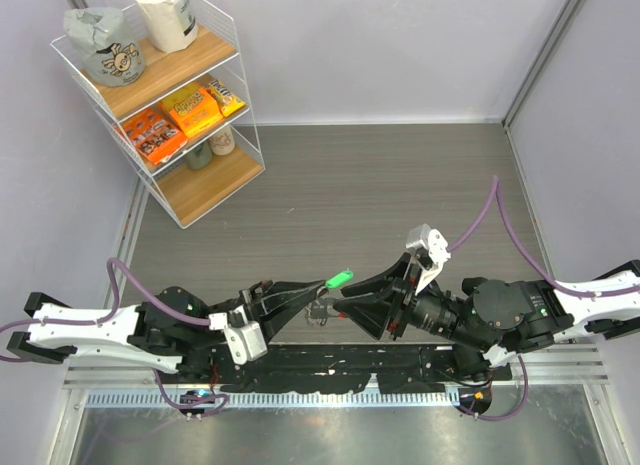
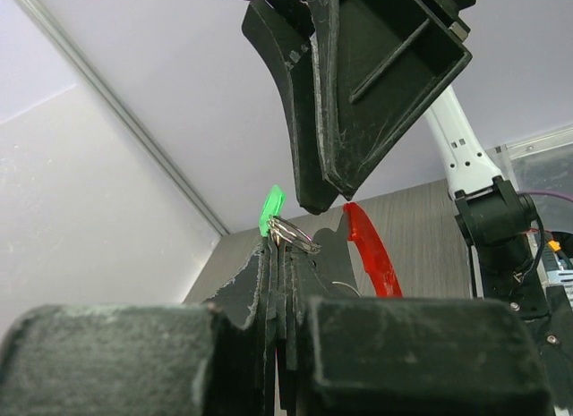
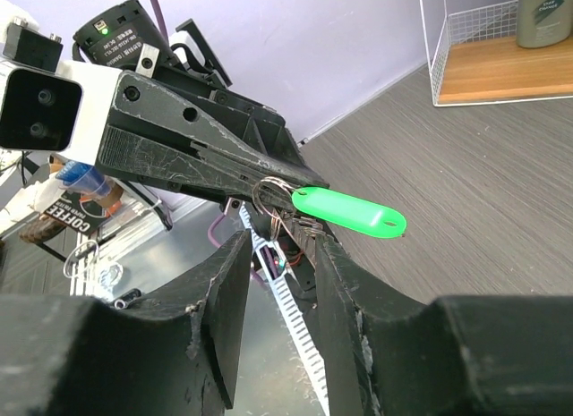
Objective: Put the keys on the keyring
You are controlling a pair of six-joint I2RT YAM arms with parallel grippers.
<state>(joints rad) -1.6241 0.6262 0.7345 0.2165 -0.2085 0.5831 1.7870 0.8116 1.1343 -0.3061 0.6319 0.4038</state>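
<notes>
My left gripper (image 1: 312, 303) is shut, and the silvery wire loops of the keyring (image 2: 292, 233) stick out at its fingertips. The bright green key (image 1: 339, 279) hangs from those loops and points up and to the right; it also shows in the right wrist view (image 3: 351, 211). A red arc (image 2: 372, 250) curves down just right of my left fingers. My right gripper (image 1: 350, 307) faces the left one tip to tip. Its jaws stand open around nothing, just below the loops (image 3: 273, 199). I cannot make out the black key.
A white wire shelf (image 1: 246, 85) with snack packs, bags and bottles stands at the back left; its corner shows in the right wrist view (image 3: 435, 58). A toothed cable rail (image 1: 300, 397) runs along the near edge. Purple cables (image 1: 490, 210) loop beside both arms.
</notes>
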